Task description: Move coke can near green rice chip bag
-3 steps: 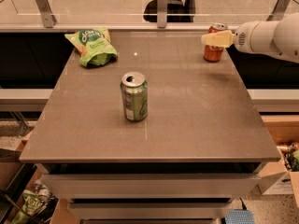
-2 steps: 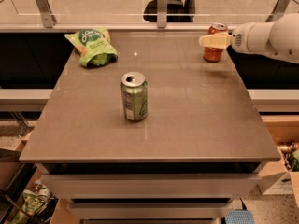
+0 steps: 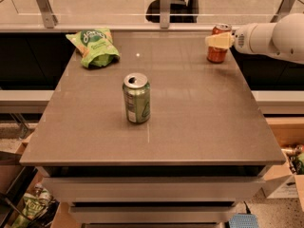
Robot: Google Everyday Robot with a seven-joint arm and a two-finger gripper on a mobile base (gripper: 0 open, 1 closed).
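The coke can (image 3: 217,54) stands upright at the far right of the brown table (image 3: 199,122), red-orange with a silver top. My gripper (image 3: 219,41) reaches in from the right on a white arm (image 3: 273,37) and sits right at the can's upper part, covering some of it. The green rice chip bag (image 3: 95,46) lies at the far left corner of the table, well apart from the can.
A green soda can (image 3: 137,99) stands upright near the table's middle, between bag and coke can but nearer the front. A glass rail with metal posts (image 3: 165,6) runs behind the table. Boxes and clutter lie on the floor at both sides.
The gripper has stayed at the coke can with barely any shift. The can, the bag and the green can have not moved.
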